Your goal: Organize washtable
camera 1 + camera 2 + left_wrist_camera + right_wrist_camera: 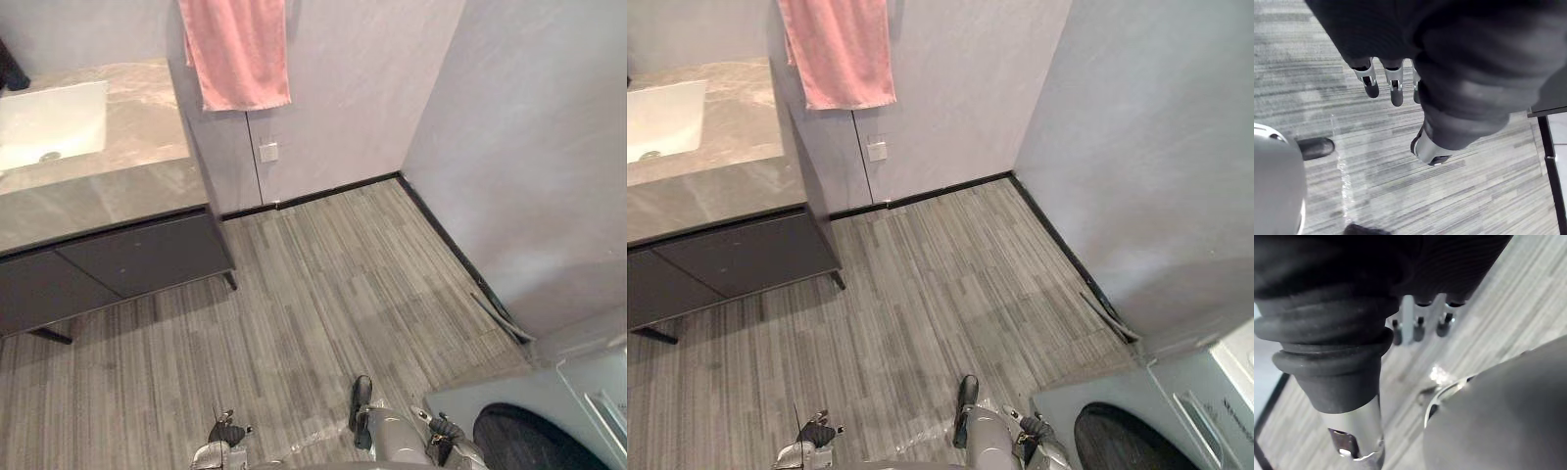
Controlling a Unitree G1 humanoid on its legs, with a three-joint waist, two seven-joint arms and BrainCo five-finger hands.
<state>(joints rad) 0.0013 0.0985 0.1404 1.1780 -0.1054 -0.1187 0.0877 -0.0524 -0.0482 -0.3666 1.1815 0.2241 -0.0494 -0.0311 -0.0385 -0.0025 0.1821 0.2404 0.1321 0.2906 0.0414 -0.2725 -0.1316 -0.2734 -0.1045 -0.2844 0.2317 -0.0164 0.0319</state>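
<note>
Grey striped floor [323, 294] was seen thru the room. Washtable [108, 186], marble-look top on dark cabinet, was set vs. back wall, well apart from both hands. Washing machine [1136, 411] was at near right. Pink towel [238, 49] was hung by washtable's right edge. White sink [49, 122] was sunk at top's left edge. Left hand [1396, 85] & right hand [1418, 328] were held over floor, fingers straight, nothing gripped.

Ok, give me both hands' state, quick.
Left hand: open, fingers relaxed, holding nothing.
Right hand: open, fingers straight, holding nothing.
</note>
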